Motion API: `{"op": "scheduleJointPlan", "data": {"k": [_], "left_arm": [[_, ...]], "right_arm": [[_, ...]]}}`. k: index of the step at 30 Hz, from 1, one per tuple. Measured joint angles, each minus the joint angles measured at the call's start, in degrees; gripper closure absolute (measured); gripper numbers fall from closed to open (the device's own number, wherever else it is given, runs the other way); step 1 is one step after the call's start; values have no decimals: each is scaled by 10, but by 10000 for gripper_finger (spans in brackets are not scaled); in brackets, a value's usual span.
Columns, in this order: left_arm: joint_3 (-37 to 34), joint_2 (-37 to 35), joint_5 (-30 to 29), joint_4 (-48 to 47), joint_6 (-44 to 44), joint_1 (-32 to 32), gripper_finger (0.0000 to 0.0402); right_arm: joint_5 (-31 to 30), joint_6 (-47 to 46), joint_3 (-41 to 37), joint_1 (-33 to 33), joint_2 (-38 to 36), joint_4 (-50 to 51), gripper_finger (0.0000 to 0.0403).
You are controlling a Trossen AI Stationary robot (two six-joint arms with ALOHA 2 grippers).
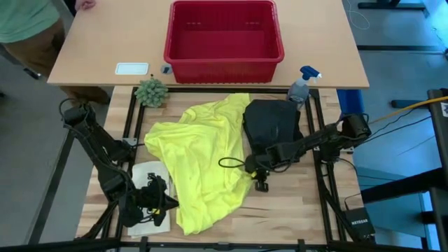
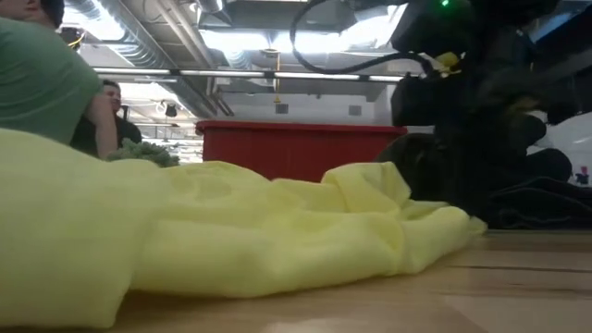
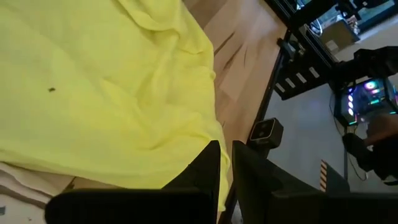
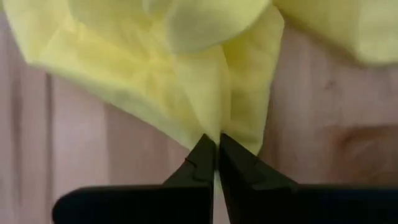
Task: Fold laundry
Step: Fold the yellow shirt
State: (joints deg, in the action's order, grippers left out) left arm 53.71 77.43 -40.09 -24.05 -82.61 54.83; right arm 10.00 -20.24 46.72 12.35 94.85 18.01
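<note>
Two hands: our right hand (image 4: 216, 144) pinches the yellow T-shirt (image 1: 203, 157) hem mid-bench, likely to spread it flat; our left hand (image 3: 225, 152), fingers nearly together, waits at its near-left edge; black trousers (image 1: 271, 122) lie alongside.

High view: overhead, slanting down, whole table (image 1: 294, 210) and both arms. Low view: table-top height, level toward the room, very near the T-shirt (image 2: 185, 231). Left wrist view: close over the T-shirt's edge and table rim. Right wrist view: closest, down onto T-shirt and wood. Shared by all four: T-shirt.
</note>
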Motion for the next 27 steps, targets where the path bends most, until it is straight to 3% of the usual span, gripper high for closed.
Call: {"op": "scheduleJointPlan", "data": {"k": [8,12,19,27], "left_arm": [[0,3,5,-8,-13,0,369],[1,24,48,-2,-14,0,369],[1,117,171,7,27,12,369],[1,200,175,73,95,15,348]], "right_arm": [[44,-65,26,27,-50,-6,401],[49,-82,65,27,-94,12,402],[27,-77,117,26,-153,68,402],[15,-72,122,26,-161,91,403]]}}
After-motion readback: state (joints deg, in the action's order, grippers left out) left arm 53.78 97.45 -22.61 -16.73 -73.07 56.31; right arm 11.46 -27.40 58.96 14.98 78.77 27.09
